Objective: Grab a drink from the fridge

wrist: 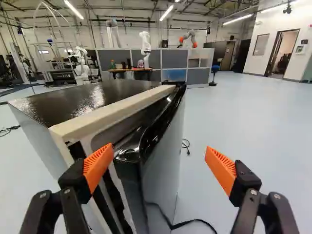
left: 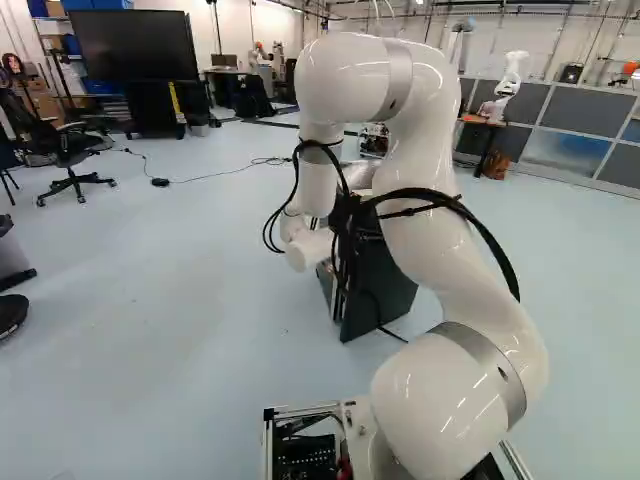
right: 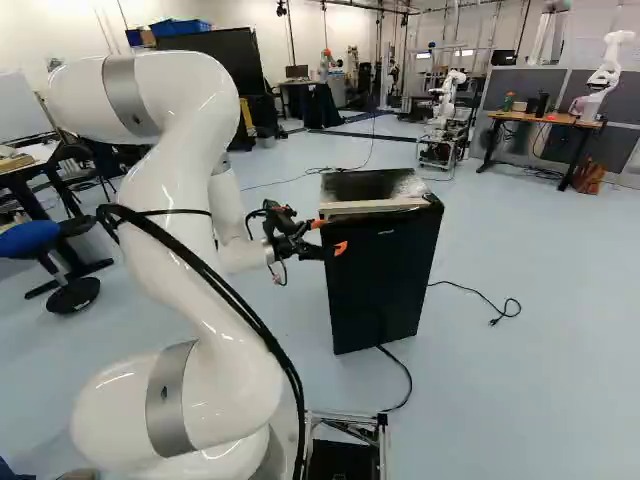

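The two-fingered black hand [right: 330, 236], with orange pads [wrist: 99, 165], on a white jointed arm [right: 188, 160], at a box-shaped black refrigerator [right: 385, 285]. Its fingers stand wide apart, the glossy black door [wrist: 146, 139] extending between them. The refrigerator stands on the pale blue floor [right: 530, 390], a black cable [right: 408, 385] beside its base.

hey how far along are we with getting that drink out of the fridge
Done so far, it seems: the end effector is at the fridge, whose door looks slightly ajar. In hand: its open fingers straddle the door's edge, gripping nothing. Left, probably: swing the door wider, reach in and take out a drink; none is in sight.
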### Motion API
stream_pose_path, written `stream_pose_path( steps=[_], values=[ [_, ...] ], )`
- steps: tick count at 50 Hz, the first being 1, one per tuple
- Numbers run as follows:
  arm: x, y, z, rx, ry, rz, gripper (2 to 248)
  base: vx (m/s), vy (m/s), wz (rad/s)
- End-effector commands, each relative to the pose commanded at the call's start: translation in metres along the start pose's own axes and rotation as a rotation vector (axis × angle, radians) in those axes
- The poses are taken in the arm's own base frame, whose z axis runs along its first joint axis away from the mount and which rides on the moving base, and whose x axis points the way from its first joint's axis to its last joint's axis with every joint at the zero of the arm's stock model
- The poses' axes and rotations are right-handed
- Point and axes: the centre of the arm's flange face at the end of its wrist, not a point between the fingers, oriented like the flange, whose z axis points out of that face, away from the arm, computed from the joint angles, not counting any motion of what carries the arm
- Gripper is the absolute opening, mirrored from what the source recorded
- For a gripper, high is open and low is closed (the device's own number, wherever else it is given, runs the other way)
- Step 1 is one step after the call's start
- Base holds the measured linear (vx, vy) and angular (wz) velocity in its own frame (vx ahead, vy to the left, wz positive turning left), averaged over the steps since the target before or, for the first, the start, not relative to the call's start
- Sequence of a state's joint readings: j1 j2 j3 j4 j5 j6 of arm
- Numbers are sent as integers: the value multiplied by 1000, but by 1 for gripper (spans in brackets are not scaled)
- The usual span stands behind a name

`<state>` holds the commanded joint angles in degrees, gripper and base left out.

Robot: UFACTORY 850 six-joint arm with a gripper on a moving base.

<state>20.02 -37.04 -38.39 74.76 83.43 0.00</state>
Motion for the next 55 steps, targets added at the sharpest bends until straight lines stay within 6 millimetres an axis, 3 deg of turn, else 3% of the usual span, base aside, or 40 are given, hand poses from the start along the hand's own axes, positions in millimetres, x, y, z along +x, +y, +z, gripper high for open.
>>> stream_pose_path(
  steps=[55],
  values=[
    [3,140,-45,-246,-23,-160,247,0,0,0]
  ],
)
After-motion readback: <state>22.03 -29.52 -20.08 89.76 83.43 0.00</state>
